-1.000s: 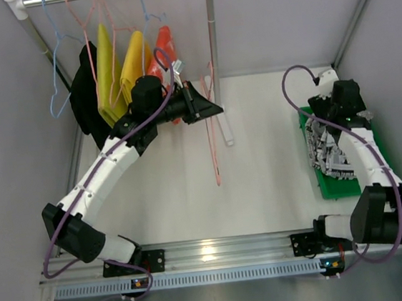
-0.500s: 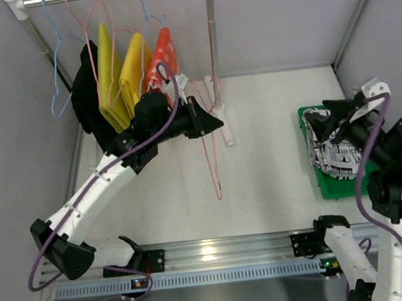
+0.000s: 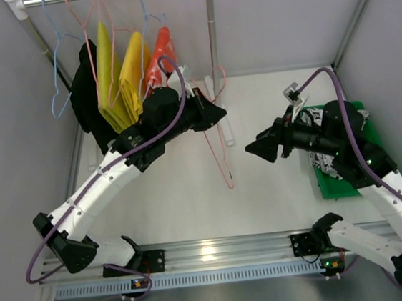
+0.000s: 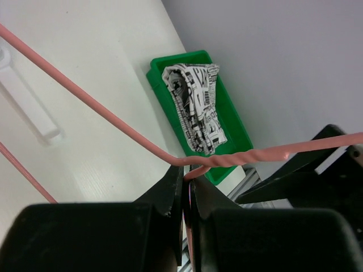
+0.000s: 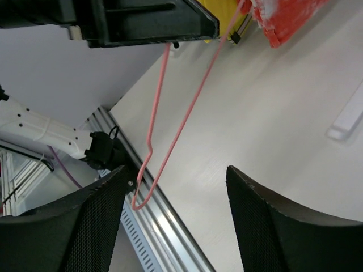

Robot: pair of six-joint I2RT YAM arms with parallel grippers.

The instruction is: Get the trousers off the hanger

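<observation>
The pink wire hanger [image 3: 228,185] is bare and hangs from my left gripper [image 3: 216,113], which is shut on the twisted neck below its hook [image 4: 190,173]. The hanger's long wire [image 5: 152,122] dangles in front of my right gripper [image 5: 176,173], which is open and empty, pointing left at it from a short gap [image 3: 252,147]. The black-and-white printed trousers [image 4: 198,107] lie crumpled in the green bin [image 4: 170,59] at the right, partly hidden behind my right arm in the top view [image 3: 322,158].
A rack at the back left holds yellow garments [image 3: 122,72], a red-orange garment [image 3: 161,54], a black garment [image 3: 84,98] and light blue hangers [image 3: 58,101]. The rack's white post [image 3: 212,34] stands just behind the hanger. Grey walls close both sides.
My right arm has swung from the green bin leftward to the hanger, open and empty; the trousers stay in the bin. My left gripper stayed in place with the hanger.
</observation>
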